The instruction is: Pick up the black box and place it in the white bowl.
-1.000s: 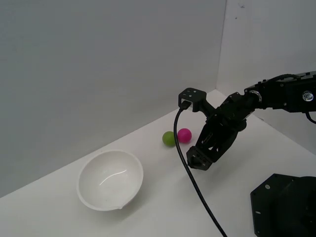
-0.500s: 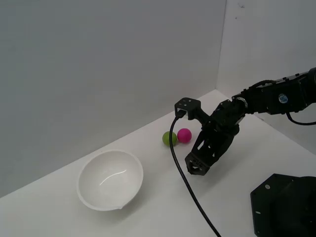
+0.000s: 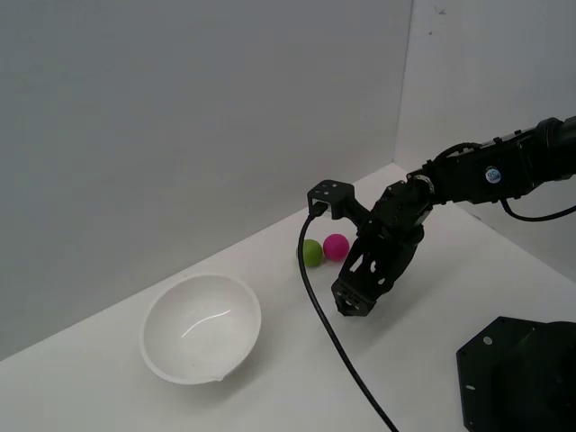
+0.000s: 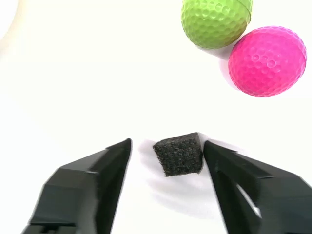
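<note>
In the wrist view the black box [image 4: 179, 155], a tiny matte cube, lies on the white table between the two fingers of my open gripper [image 4: 166, 143]. One fingertip [image 4: 214, 151] is right beside the cube; the other fingertip [image 4: 119, 148] stands apart from it. In the exterior view the gripper [image 3: 351, 304] points down close to the table and hides the cube. The white bowl [image 3: 180, 315] stands empty toward the exterior view's left of the gripper, well apart from it.
A green ball [image 3: 311, 252] and a pink ball [image 3: 337, 246] sit side by side just beyond the gripper, also in the wrist view [image 4: 216, 22] [image 4: 267, 61]. A black cable [image 3: 333, 346] hangs from the wrist. A black base plate [image 3: 517, 373] is at the exterior view's lower right.
The arm has lowered and shifted toward the exterior view's left, bringing the gripper down close to the table. Bowl and balls have not moved.
</note>
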You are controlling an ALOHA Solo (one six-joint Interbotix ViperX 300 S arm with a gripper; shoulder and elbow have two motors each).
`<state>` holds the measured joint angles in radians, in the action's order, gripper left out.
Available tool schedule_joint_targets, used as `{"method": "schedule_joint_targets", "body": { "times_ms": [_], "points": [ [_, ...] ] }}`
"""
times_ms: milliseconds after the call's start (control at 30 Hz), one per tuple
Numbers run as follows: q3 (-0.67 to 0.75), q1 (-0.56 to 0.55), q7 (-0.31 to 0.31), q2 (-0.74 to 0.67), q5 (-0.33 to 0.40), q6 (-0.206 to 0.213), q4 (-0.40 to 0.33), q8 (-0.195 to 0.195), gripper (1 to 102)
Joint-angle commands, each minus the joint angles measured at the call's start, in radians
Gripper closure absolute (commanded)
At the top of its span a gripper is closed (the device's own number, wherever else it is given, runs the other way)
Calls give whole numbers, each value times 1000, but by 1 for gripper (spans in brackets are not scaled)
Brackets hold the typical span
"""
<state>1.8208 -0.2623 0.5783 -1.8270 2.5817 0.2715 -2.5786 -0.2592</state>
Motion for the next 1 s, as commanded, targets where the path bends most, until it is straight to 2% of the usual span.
{"method": "schedule_joint_targets", "body": {
  "times_ms": [0, 167, 300, 400, 533, 733, 967],
  "points": [
    [14, -15, 3, -9, -20, 18, 12, -6, 39],
    [2, -15, 3, 2, -20, 17, 12, -5, 51],
    [-3, -15, 3, 8, -21, 18, 12, -5, 73],
    [-2, -15, 3, 8, -21, 17, 12, -5, 79],
    [3, -15, 3, 3, -21, 17, 12, -5, 95],
    [32, -14, 12, -26, -23, 15, 14, -6, 95],
    [173, 9, 107, -169, -66, 9, 55, -5, 95]
  ]
}}
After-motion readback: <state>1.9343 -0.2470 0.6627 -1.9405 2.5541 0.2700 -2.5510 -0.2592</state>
